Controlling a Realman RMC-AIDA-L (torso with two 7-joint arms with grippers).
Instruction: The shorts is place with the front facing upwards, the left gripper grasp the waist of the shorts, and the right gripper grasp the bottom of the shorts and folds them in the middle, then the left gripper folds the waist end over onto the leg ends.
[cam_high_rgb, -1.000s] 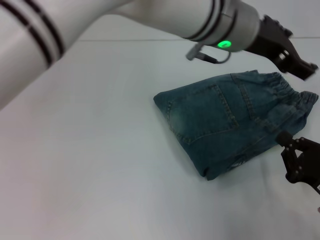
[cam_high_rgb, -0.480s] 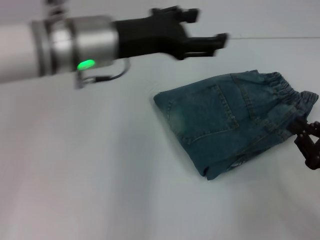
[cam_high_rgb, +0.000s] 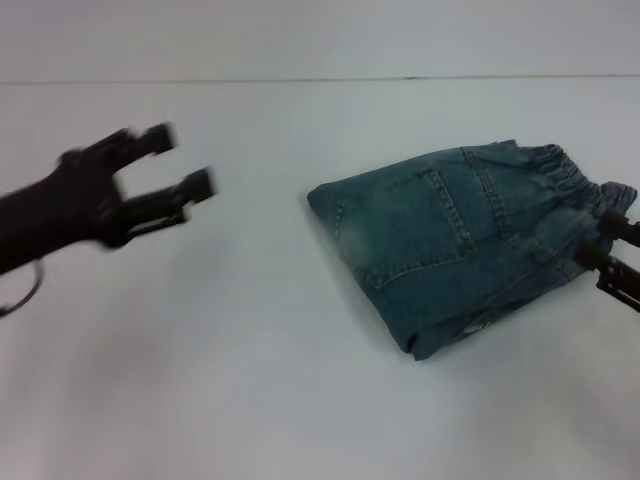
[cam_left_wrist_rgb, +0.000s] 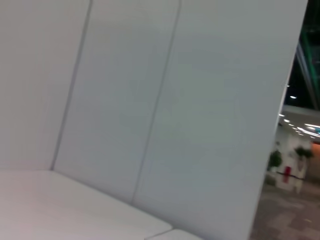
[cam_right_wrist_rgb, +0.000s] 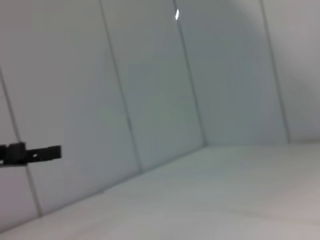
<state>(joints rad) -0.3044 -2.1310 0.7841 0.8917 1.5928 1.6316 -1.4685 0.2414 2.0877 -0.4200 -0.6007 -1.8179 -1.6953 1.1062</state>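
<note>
The left gripper (cam_high_rgb: 180, 162) hangs above the bare left part of the white table (cam_high_rgb: 250, 380), well apart from the cloth. Its black body reaches in from the left edge of the head view, and its two fingers (cam_high_rgb: 190, 187) point toward the middle of the table with a clear gap between them — spread, holding nothing. The right gripper (cam_high_rgb: 612, 255) shows only as a few black finger parts at the right edge, just beside the waistband end of the bundle; whether its fingers are apart or together I cannot tell.

Both wrist views show pale wall panels and a strip of table, the left one also a bit of the room beyond; a dark finger tip (cam_right_wrist_rgb: 32, 152) juts into the right wrist view.

The shorts (cam_high_rgb: 450, 245) lie folded on the right half of the table — a compact blue denim bundle, back pocket up. The gathered waist of the shorts (cam_high_rgb: 560, 172) is at the far right.
</note>
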